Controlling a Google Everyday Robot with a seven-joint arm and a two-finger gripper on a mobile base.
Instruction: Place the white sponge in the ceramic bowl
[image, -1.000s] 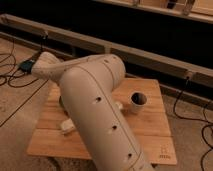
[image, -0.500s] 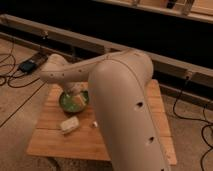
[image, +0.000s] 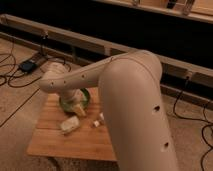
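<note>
Moved sideways since half a second ago, the forearm now reaches down over the bowl, while sponge and bowl lie where they did. Nearest, the arm's thick pale link (image: 140, 110) fills the right half of the view and hides the right part of the table (image: 55, 145), whose far right corner and edge cannot be seen. On the bare wood in front lies the sponge (image: 69, 125), free and just short of the bowl, not in it. Beside it to the right sits a small white piece (image: 96, 123), too small to make out. Behind the sponge the gripper (image: 77, 107) hangs over the near side of the bowl (image: 86, 96); it stands wide and holds nothing, clear of the sponge, though whether it touches the bowl cannot be told. Much of the bowl's inside is covered by the wrist. Farther off, a dark box with cables (image: 27, 65) lies on the floor.
</note>
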